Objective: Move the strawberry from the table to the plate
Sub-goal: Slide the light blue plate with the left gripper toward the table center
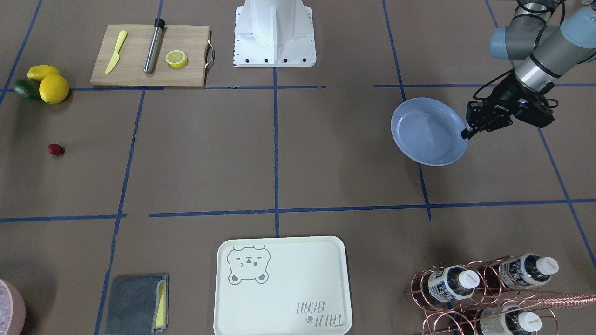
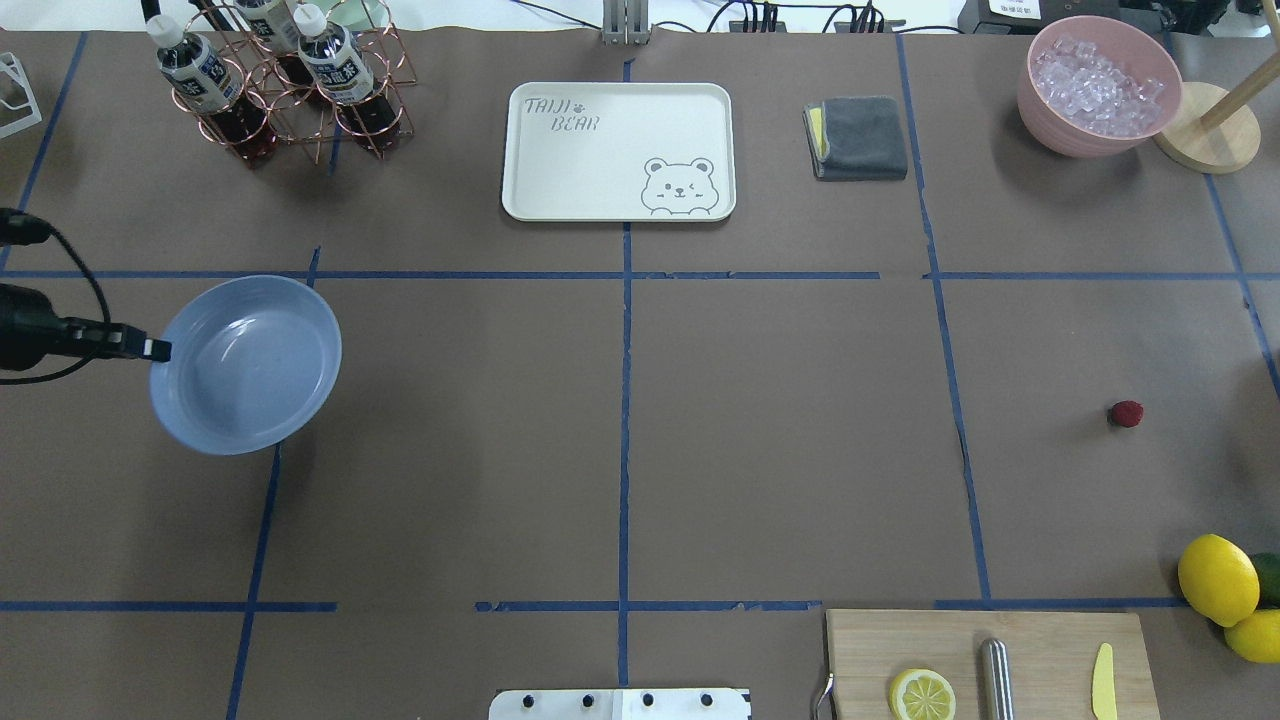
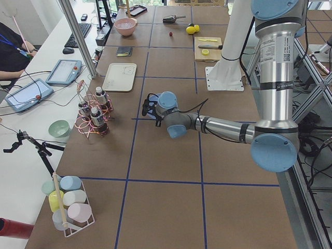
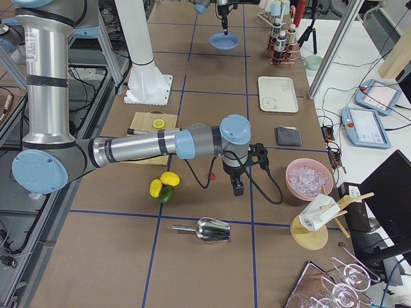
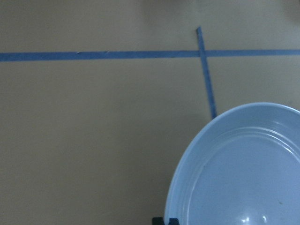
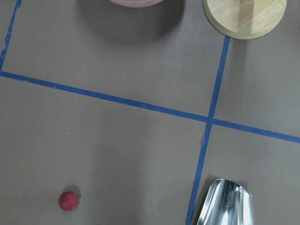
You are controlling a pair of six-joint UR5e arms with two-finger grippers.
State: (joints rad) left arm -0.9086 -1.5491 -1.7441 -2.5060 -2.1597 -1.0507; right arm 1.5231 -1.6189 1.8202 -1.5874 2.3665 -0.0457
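Two grippers to report; pinches the rim of the plate (image 2: pixel 250 365) with the left gripper (image 2: pixel 155 349), jaws drawn narrow onto the edge, well apart from the strawberry (image 2: pixel 1126 413), toward the far end of the table (image 2: pixel 780 430) from it; cannot tell whether the plate rests on the table or hangs clear; points the right gripper (image 4: pixel 237 190) downward near the strawberry; shows in a side view, jaws wide open; finds the strawberry lying on the table, touching nothing, low and left in the right wrist view; puts lemons (image 2: pixel 1217 578) near the strawberry, on its robot side, and a cutting board (image 2: pixel 1045 660) beyond them; catches a metal scoop (image 6: pixel 227 206) near the strawberry too, across a blue tape line (image 6: pixel 200 164) from it.
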